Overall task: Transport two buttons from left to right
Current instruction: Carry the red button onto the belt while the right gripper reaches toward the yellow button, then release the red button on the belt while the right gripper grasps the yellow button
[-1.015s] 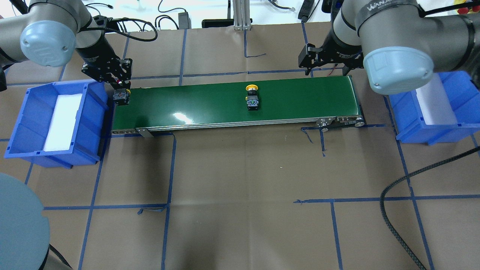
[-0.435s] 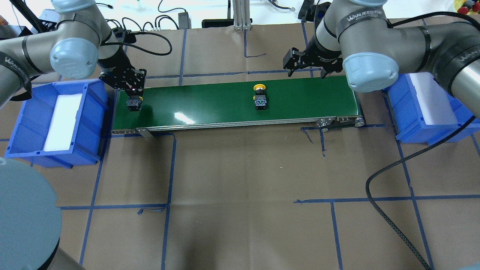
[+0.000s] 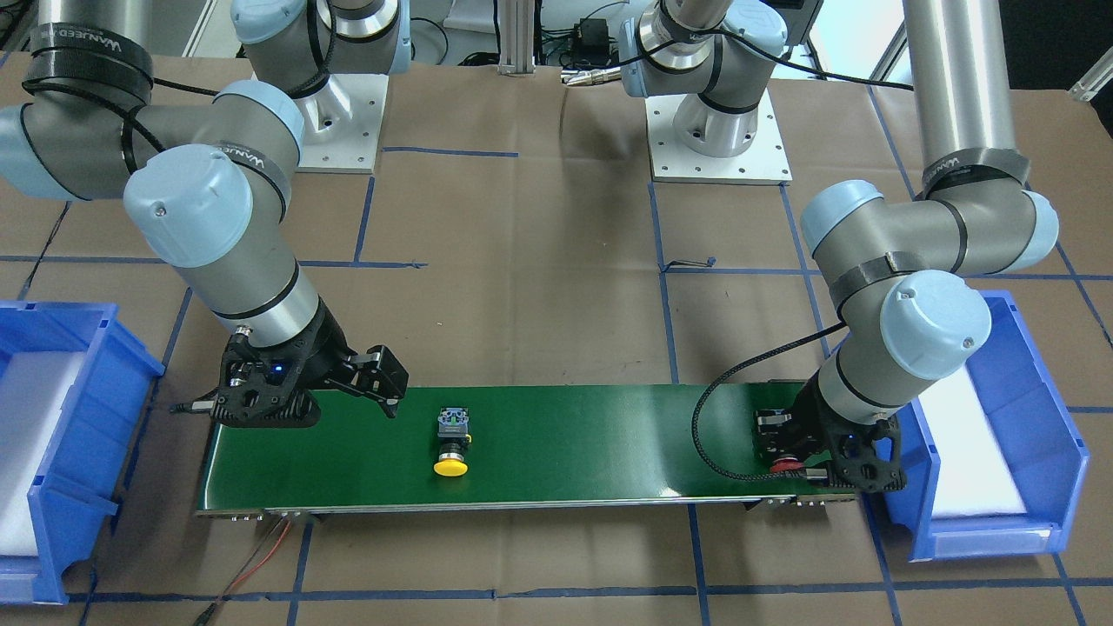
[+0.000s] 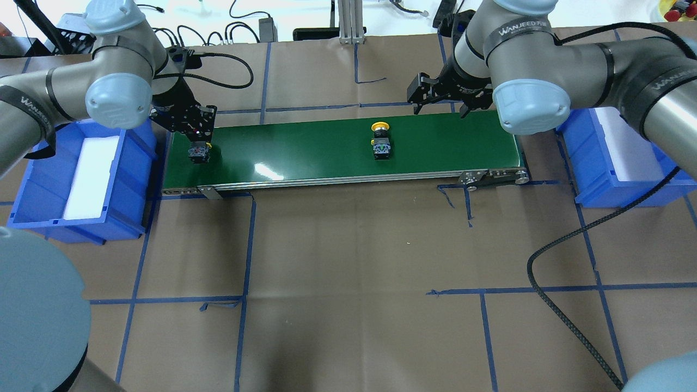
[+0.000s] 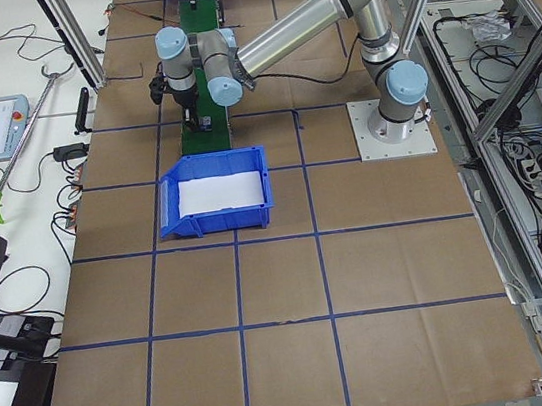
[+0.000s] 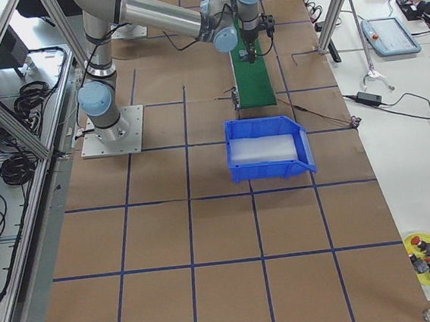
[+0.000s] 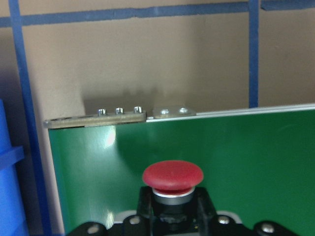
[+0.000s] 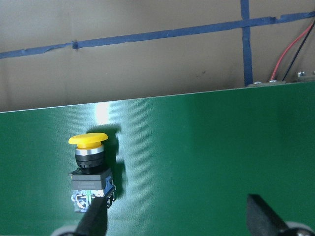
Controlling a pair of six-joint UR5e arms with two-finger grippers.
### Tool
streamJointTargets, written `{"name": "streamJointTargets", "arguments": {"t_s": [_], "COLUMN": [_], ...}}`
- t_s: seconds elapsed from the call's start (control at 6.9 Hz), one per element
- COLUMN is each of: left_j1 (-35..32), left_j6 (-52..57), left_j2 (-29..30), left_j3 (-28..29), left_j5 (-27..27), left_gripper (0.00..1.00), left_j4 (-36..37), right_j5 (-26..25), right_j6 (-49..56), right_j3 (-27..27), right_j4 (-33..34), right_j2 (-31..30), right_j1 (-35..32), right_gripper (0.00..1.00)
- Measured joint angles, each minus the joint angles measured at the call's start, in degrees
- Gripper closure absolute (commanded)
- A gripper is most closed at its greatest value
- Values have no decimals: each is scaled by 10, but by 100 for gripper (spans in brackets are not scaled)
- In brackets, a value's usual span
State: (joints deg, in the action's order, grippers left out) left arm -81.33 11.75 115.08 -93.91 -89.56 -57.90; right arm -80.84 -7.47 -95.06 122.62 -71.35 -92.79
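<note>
The red button [image 7: 173, 179] sits between my left gripper's fingers, cap forward, low over the left end of the green conveyor belt [image 4: 305, 147]. My left gripper [image 4: 197, 142] is shut on it; it also shows in the front view [image 3: 787, 456]. The yellow button [image 4: 381, 142] lies on its side mid-belt, also in the front view [image 3: 452, 443] and the right wrist view [image 8: 89, 167]. My right gripper [image 4: 435, 97] is open and empty, at the belt's far edge, right of the yellow button. Whether the red button touches the belt I cannot tell.
A blue bin [image 4: 32, 179] with a white foam liner stands off the belt's left end. A second blue bin [image 4: 626, 190] stands off its right end. A black cable [image 4: 550, 283] loops over the brown paper at the front right.
My left gripper carried the red button rightward from the belt's left edge onto the belt. My right arm swung left toward the yellow button. The yellow button drifted right along the belt.
</note>
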Motion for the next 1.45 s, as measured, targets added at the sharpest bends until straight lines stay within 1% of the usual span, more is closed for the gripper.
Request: {"name": "streamJointTargets", "arguments": {"t_s": [0.14, 0.58, 0.87, 1.01, 1.16, 1.45], "left_j1": [0, 0, -1, 0, 0, -6], "left_j6": [-2, -9, -13, -13, -14, -24], "left_j2": [-3, -8, -16, -27, -43, -82], "left_j3": [-3, -12, -8, 0, 10, 38], "left_j5": [1, 5, 4, 3, 2, 2], "left_gripper": [1, 0, 0, 0, 0, 0], "left_j4": [4, 5, -3, -22, -57, -151], "right_j5": [-4, -9, -9, -9, -9, -9], "right_j6": [2, 0, 0, 2, 1, -3], "right_j3": [-1, -5, -3, 1, 7, 18], "right_j4": [0, -4, -6, -6, -6, -6], "right_j2": [3, 6, 25, 40, 50, 56], "right_j1": [0, 1, 1, 0, 0, -1], "right_gripper": [0, 0, 0, 0, 0, 0]}}
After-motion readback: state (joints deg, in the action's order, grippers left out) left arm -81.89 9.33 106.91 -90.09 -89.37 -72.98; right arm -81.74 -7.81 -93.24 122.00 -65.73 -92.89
